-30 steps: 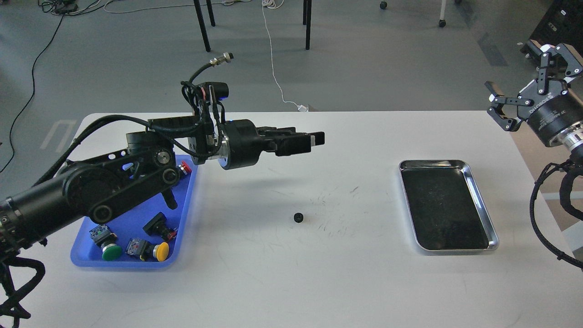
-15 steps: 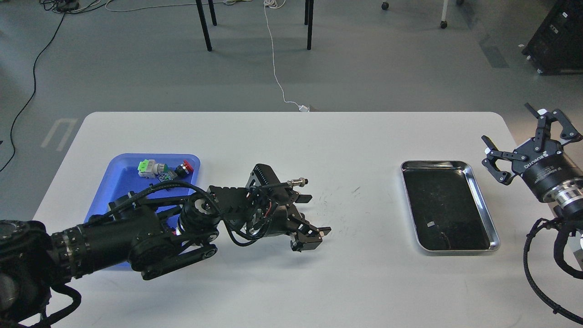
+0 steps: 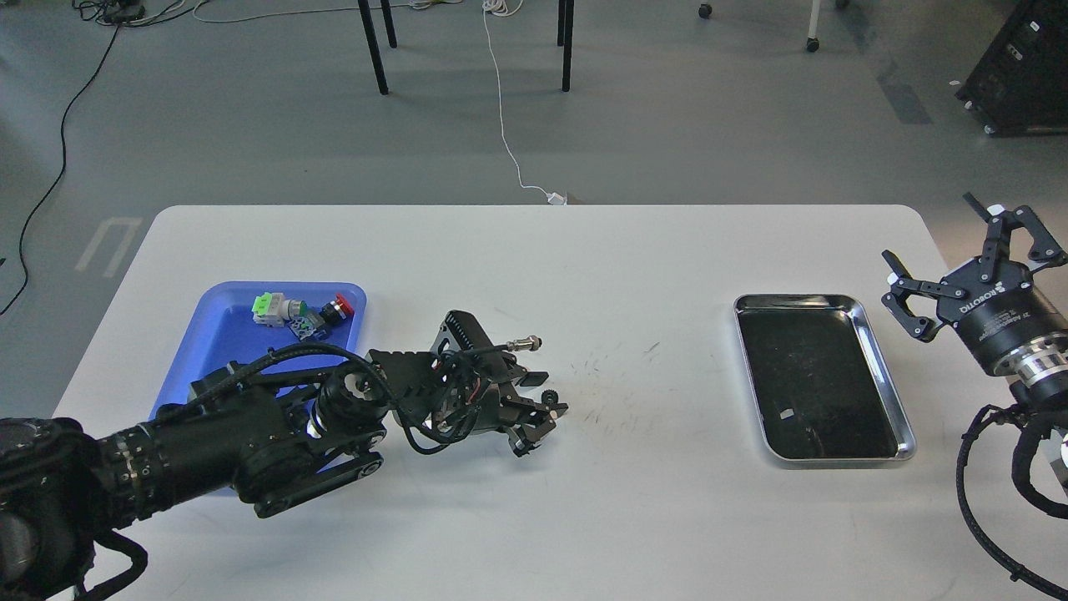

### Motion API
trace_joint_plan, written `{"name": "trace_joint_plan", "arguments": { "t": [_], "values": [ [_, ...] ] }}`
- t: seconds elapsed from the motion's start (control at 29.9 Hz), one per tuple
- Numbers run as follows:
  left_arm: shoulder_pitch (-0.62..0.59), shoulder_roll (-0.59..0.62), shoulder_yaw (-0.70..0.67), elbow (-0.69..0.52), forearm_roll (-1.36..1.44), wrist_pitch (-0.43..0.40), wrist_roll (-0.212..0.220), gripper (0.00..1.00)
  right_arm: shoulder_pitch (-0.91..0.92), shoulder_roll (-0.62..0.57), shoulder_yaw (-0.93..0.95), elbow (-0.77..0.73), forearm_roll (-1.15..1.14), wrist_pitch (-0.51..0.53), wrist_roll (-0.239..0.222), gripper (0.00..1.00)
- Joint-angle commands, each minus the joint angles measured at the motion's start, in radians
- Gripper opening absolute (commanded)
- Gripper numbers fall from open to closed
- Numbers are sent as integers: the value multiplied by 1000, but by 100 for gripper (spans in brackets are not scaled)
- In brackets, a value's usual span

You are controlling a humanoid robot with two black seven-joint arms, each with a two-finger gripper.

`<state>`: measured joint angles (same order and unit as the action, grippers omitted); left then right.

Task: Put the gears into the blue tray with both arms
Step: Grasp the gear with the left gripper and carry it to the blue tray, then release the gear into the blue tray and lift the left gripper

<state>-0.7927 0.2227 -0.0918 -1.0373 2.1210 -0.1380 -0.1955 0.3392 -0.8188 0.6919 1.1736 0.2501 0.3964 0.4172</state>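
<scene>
My left gripper (image 3: 538, 417) lies low on the surface, jaws part open astride the gear (image 3: 549, 396), not yet clamped. If I close off-centre, the tiny gear could squirt away. The blue tray (image 3: 219, 334) waits behind. My right gripper (image 3: 959, 267) hangs spread wide, empty.

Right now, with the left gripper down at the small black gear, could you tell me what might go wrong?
1. The tiny black toothed gear sits at the left gripper fingertips; it could slip or be nudged away.
2. The blue plastic tray already holds push-button switches, so the arm crossing it might bump them.
</scene>
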Motion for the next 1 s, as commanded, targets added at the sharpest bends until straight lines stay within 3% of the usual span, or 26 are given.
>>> {"name": "trace_joint_plan", "arguments": {
  "t": [0.0,0.2,0.37,0.5,0.7,0.97],
  "values": [
    [10,4,0,0,1,-2,4,25,0,0,3,1,0,-1,0,97],
    [10,56,-40,-50,-16,1,2,21,0,-2,8,3,0,-2,0,97],
    [9,219,-120,-179,-62,0,-1,19,1,-6,15,1,-2,-2,0,97],
    [10,444,-132,-263,-136,8,-7,19,1,-3,24,3,-3,-4,0,97],
    [95,687,-117,-250,-196,66,-97,20,3,7,24,3,-5,-13,0,97],
    [148,701,-117,-196,-200,126,-91,22,17,21,24,29,-6,-47,0,97]
  ]
}}
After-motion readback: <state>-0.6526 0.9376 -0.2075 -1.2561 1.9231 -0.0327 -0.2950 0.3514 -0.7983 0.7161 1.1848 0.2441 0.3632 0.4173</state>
